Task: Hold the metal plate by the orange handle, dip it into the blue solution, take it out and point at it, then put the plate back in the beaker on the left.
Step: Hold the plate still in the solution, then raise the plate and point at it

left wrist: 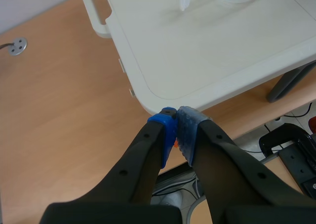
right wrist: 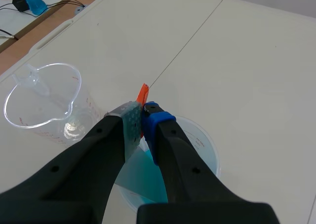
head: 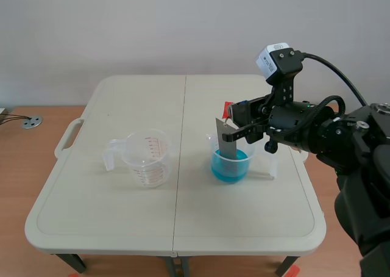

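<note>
Right gripper (right wrist: 142,113) clenched on the plate's orange handle (right wrist: 143,92).
The metal plate (head: 226,140) hangs in the beaker of blue solution (head: 230,164), its lower edge seemingly in the liquid. The clear beaker (head: 146,158) stands well apart on the desk (head: 244,228). Left gripper (left wrist: 176,118), clenched on nothing, hangs off the desk's corner.
</note>
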Tool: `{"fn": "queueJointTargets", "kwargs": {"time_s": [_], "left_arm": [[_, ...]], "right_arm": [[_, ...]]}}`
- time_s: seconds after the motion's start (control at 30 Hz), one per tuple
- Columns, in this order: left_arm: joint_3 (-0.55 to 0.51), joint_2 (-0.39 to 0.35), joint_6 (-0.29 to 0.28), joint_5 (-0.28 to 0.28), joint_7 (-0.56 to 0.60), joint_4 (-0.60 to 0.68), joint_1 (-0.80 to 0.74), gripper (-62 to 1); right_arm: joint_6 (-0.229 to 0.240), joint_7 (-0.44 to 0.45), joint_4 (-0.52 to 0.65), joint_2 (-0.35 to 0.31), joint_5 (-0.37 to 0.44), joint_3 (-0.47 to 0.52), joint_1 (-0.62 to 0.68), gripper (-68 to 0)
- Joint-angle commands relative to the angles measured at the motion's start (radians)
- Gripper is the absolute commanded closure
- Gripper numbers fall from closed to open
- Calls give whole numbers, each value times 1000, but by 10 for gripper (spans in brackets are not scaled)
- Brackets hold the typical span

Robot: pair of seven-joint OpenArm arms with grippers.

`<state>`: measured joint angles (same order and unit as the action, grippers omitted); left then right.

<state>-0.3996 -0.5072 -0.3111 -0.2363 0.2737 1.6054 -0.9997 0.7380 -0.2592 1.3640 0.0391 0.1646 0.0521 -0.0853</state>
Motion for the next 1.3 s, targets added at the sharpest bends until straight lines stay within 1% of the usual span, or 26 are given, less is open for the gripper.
{"fn": "queueJointTargets", "kwargs": {"time_s": [0.0,0.2,0.3,0.4,0.47,1.07,1.27], "left_arm": [[-3,-3,1,-6,14,6,6,-12],[-3,-3,0,-6,14,6,8,-12],[-3,-3,-24,-6,7,6,17,-12],[-1,-3,-34,-6,-3,6,23,-12],[-1,-3,-44,-6,-3,6,22,-12],[-1,-6,-44,-6,-7,6,34,-12],[-1,-10,-45,16,-8,6,73,-12]], "right_arm": [[8,10,7,-3,0,0,-15,-13],[8,22,50,-3,31,0,-14,-13],[8,18,94,-3,56,0,-14,-13],[8,6,142,-3,83,0,-11,-13],[8,-23,175,-3,105,0,-9,-13],[8,-272,402,-3,377,0,-9,-13],[8,-347,472,-3,454,0,-9,-13]]}}
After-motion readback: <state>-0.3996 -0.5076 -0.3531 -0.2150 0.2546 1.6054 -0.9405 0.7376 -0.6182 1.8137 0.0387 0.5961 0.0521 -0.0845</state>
